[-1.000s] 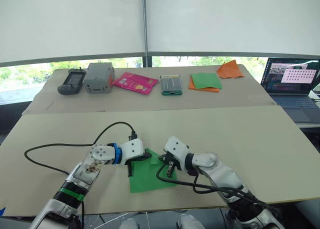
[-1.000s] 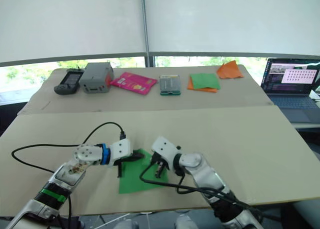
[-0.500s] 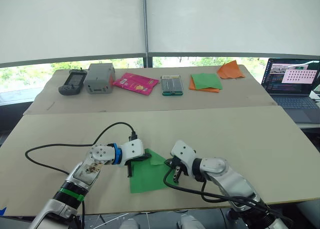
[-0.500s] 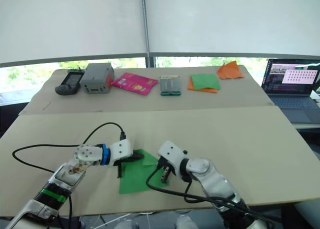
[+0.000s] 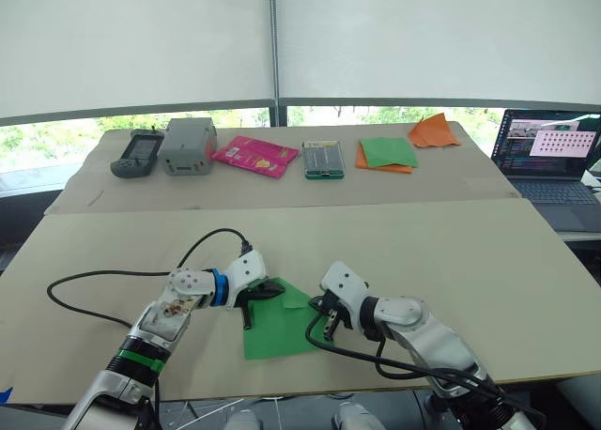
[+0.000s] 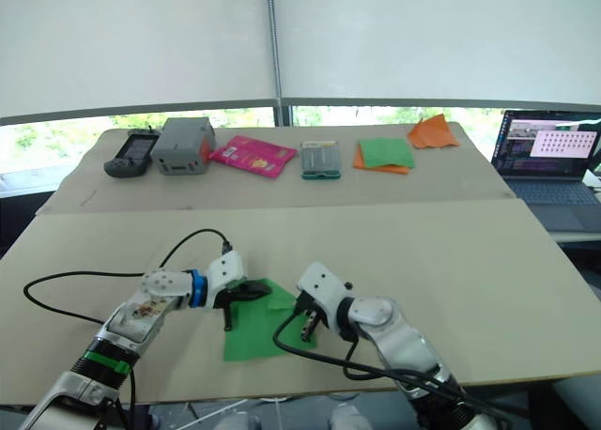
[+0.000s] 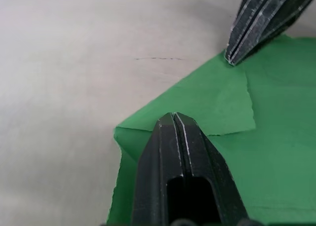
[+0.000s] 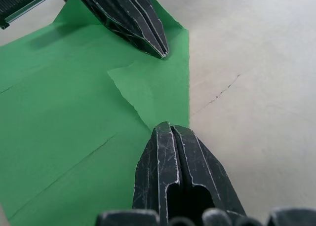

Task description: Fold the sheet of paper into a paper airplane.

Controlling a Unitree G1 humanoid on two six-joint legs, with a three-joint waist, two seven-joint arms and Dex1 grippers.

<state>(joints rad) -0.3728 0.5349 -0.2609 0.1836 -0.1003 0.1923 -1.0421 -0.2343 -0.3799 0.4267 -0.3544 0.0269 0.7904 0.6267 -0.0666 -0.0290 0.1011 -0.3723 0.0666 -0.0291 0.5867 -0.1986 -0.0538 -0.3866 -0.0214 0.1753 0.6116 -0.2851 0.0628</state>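
The sheet of paper (image 5: pixel 274 334) lies flat on the near table, bright green, with its far corner folded over into a small flap (image 7: pixel 217 110). My left gripper (image 5: pixel 273 291) is shut, its tip resting on the sheet's far left part beside the flap (image 7: pixel 174 117). My right gripper (image 5: pixel 326 329) is also shut, its tip (image 8: pixel 169 127) at the sheet's right edge just below the flap. The two tips sit a short way apart, with the flap between them. Nothing shaped like the paper airplane is in view.
A black cable (image 5: pixel 113 275) loops over the table left of the sheet. The back table holds a handheld device (image 5: pixel 134 155), grey box (image 5: pixel 188 145), pink packet (image 5: pixel 252 155), flat case (image 5: pixel 322 159), green-on-orange sheets (image 5: pixel 387 152) and crumpled orange paper (image 5: pixel 433 130). A laptop (image 5: pixel 549 158) stands at right.
The right gripper has drawn back from the sheet's far corner to its right edge, and the folded flap now lies exposed. The left gripper has edged slightly further onto the sheet.
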